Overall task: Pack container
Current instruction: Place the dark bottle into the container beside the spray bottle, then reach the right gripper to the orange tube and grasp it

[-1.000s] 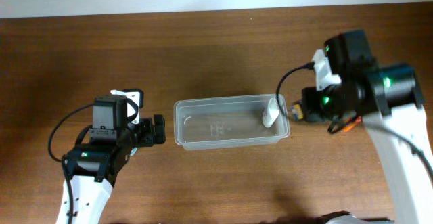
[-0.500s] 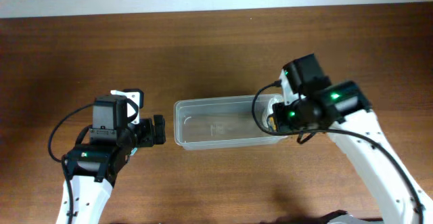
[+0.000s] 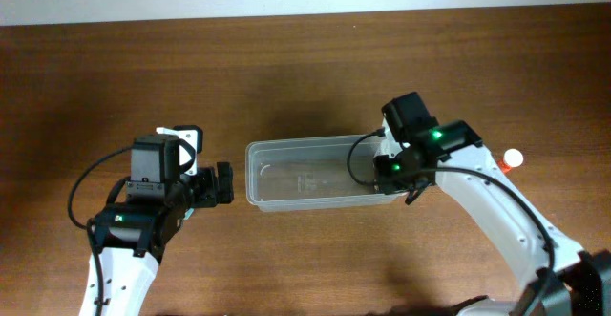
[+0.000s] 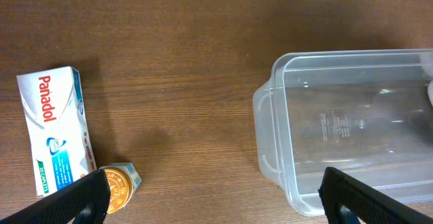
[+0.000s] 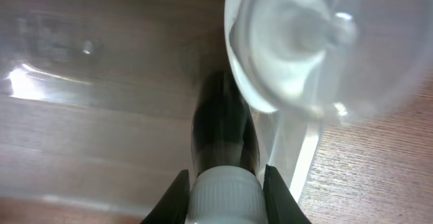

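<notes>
The clear plastic container lies in the middle of the table. My right gripper hangs over its right end, shut on a small dark bottle with a white ribbed cap. In the right wrist view the gripper holds the bottle just inside the container's right wall, beside a white bottle resting in the container. My left gripper is open and empty, just left of the container; its wrist view shows the container's left end between its fingers.
A white Panadol box and a small orange-lidded jar lie on the wood left of the container, under the left arm. A small white and red object lies on the table at the right.
My right arm has swung left and down with the dark bottle, from beside the container to over its right end. It now covers the white bottle from above. The left arm has not moved.
</notes>
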Controlling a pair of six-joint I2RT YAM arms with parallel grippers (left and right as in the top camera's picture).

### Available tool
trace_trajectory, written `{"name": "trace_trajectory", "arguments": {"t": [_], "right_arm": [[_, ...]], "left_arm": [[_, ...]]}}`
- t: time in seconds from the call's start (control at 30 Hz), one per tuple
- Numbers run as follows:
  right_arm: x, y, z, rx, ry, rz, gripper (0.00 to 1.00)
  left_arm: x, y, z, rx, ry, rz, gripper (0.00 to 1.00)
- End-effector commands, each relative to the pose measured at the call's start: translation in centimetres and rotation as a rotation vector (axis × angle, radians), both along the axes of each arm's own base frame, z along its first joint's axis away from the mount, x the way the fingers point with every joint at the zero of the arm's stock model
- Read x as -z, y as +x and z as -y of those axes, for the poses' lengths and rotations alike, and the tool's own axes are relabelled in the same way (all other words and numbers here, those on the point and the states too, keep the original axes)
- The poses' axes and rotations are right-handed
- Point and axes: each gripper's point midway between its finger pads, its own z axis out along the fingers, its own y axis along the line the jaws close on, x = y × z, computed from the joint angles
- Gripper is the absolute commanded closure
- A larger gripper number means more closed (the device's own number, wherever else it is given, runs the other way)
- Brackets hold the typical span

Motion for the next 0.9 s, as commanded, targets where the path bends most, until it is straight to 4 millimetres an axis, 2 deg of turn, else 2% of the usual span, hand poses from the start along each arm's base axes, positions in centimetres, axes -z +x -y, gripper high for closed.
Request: {"name": "trace_trajectory", "arguments": {"t": [0.0,0.07,0.1,0.17,0.2,0.27,0.43,0.47,0.5,0.6,0.67,0.7,0.73,0.77,0.87], "right_arm": [[1.5,-0.3,0.2,0.007,-0.029,-0.049,0.84],[1.8,-0.3,0.2,0.005,-0.033,-0.056,0.80],[1.8,-0.2,0.2,0.002,-0.031,-0.052,0.75],[1.6,-0.1,0.1,-0.005,-0.029,-0.043,0.69],[1.5,0.0,0.1,-0.008,-0.028,-0.038,0.64],[0.6,0.3,0.0,-0.008,-0.020,-0.016,0.60],[-5.5,2.1,-0.1,0.001,0.004,0.136,0.56],[-8.0,2.6,0.3,0.019,-0.002,0.202,0.54],[-9.1,2.9,0.7,0.036,-0.006,0.231,0.52],[-14.8,3.9,3.8,0.176,-0.020,0.391,0.40],[-17.2,4.2,6.6,0.264,-0.020,0.459,0.39],[-17.5,4.3,7.4,0.290,-0.023,0.470,0.39],[-17.9,4.2,10.3,0.379,-0.039,0.481,0.39],[-17.9,4.1,11.7,0.420,-0.047,0.475,0.37],[-16.4,3.4,16.8,0.563,-0.068,0.403,0.36]], "left_arm": [[-0.8,0.4,0.3,0.009,-0.007,0.017,0.01],[-0.8,0.4,0.3,0.009,-0.007,0.017,0.01],[-0.8,0.4,0.3,0.009,-0.007,0.017,0.01],[-0.8,0.4,0.3,0.009,-0.007,0.017,0.01],[-0.8,0.4,0.3,0.009,-0.007,0.017,0.01],[-0.8,0.4,0.3,0.009,-0.007,0.017,0.01],[-0.8,0.4,0.3,0.009,-0.006,0.016,0.01],[-0.7,0.3,0.3,0.009,-0.006,0.014,0.00],[-0.7,0.3,0.3,0.009,-0.006,0.013,0.01],[-0.7,0.3,0.2,0.009,-0.006,0.010,0.01],[-0.7,0.3,0.2,0.009,-0.006,0.010,0.01],[-0.7,0.3,0.3,0.009,-0.006,0.010,0.01],[-0.7,0.2,0.2,0.009,-0.006,0.009,0.01],[-0.7,0.2,0.2,0.009,-0.006,0.009,0.01],[-0.7,0.2,0.2,0.009,-0.006,0.009,0.01]]}}
